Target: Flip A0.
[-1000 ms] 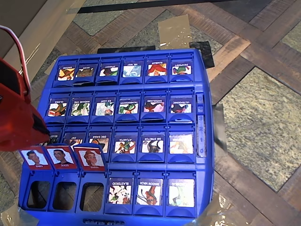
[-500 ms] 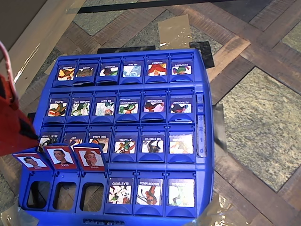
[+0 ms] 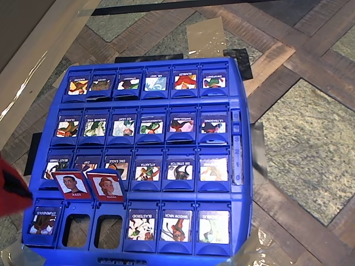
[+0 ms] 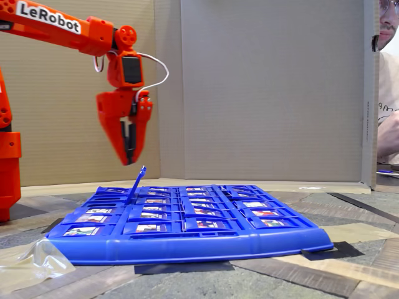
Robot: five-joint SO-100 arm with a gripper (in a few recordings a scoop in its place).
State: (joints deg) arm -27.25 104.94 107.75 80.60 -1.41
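Flipped down just now, the corner tile (image 3: 43, 220) lies flat in the board (image 3: 244, 138); the closed, empty gripper (image 4: 127, 161) is cut off in the overhead view.

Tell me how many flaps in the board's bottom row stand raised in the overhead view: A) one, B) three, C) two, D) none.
C: two red flaps stand raised above open slots, beside them the leftmost flap lies flat, and the hand hangs above the board.
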